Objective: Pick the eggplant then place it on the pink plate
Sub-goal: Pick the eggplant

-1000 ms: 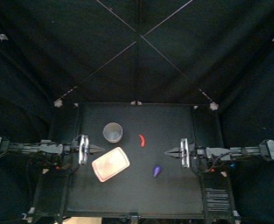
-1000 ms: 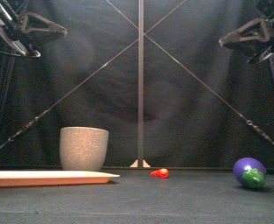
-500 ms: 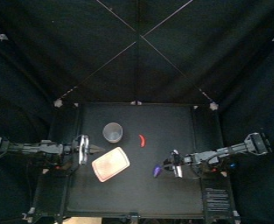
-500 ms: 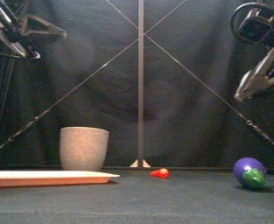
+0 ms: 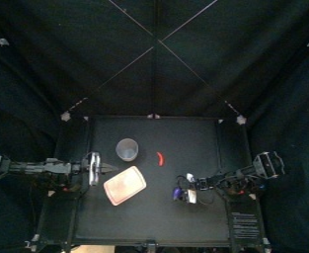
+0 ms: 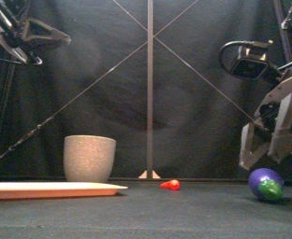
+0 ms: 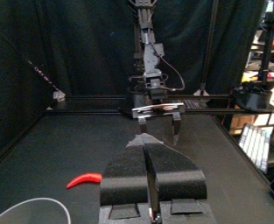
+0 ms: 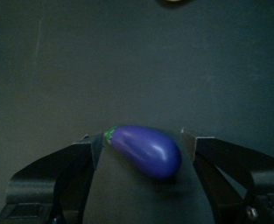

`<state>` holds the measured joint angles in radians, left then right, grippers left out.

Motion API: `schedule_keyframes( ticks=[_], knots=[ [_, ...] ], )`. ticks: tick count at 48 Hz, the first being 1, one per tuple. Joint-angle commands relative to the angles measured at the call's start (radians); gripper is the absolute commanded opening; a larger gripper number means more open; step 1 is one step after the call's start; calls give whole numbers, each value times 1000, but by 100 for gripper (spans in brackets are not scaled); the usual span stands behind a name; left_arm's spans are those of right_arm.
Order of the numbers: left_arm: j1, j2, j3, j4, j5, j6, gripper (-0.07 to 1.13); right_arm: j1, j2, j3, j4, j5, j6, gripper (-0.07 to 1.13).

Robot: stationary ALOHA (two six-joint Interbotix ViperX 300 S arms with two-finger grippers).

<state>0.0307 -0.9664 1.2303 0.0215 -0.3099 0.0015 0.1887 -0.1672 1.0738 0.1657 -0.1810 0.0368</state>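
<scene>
**What's on the black table**

Four things on the table (image 5: 117, 212), all apart from each other. The flat pink plate (image 5: 125, 185) is left of middle, with the grey speckled cup (image 5: 127, 149) upright behind it. A little red toy (image 5: 161, 158) lies near the centre, and the purple eggplant (image 6: 267, 184) is over on the right.

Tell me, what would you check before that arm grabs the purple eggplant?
1. Right claw open: ok.
2. Eggplant sits inside the claw's gap: ok.
3. Claw low enough to close on it: cannot tell.
4. Pink plate bare for the drop: ok.
5. Left claw parked far left, clear of the route: ok.
</scene>
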Motion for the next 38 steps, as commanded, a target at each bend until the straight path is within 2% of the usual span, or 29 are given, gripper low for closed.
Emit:
schedule_keyframes(
  ticks=[1,16,25,29,38],
  knots=[
    [3,3,-12,2,-5,2,-3,17,35,-37,3,3,-2,103],
    [3,2,-12,2,-5,2,-3,23,69,-49,8,51,0,103],
    [3,2,-11,2,-5,2,-3,25,84,-54,8,54,-2,99],
    [5,2,-11,2,-3,2,-3,25,100,-55,8,63,0,93],
    [5,2,-11,2,-3,2,-3,20,112,-74,6,67,-2,69]
  ],
)
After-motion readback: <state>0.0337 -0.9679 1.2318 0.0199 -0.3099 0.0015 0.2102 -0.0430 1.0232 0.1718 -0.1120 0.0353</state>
